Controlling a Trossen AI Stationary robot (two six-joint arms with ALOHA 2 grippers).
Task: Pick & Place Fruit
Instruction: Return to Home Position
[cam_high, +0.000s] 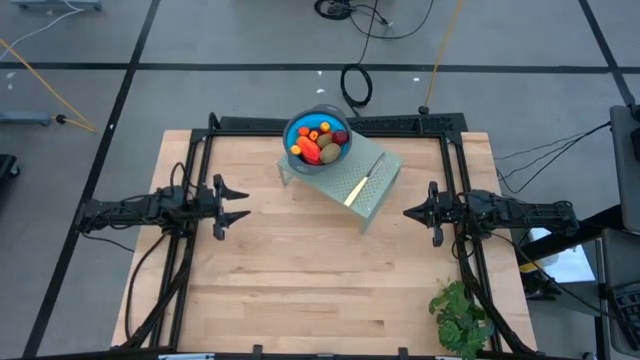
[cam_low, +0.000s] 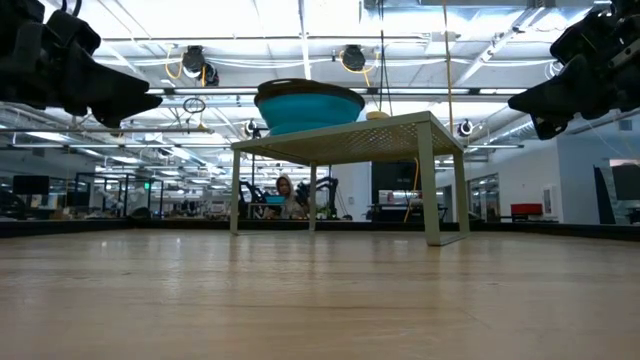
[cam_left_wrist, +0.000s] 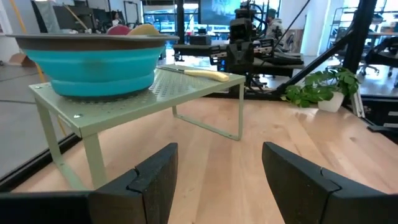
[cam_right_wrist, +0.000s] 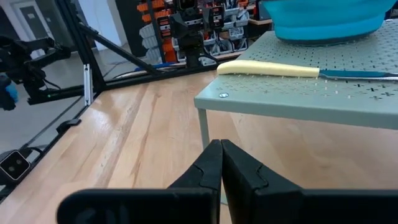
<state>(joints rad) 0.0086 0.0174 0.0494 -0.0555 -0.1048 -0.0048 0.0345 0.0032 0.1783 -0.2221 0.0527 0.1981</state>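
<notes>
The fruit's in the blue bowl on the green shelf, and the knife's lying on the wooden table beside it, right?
Not the knife: it lies on the shelf beside the bowl, not on the table, as the high view shows. The fruit is in the bowl.

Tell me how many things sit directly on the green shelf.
2: the blue bowl of fruit at one end, the pale-handled knife lying flat beside it, apart.
</notes>
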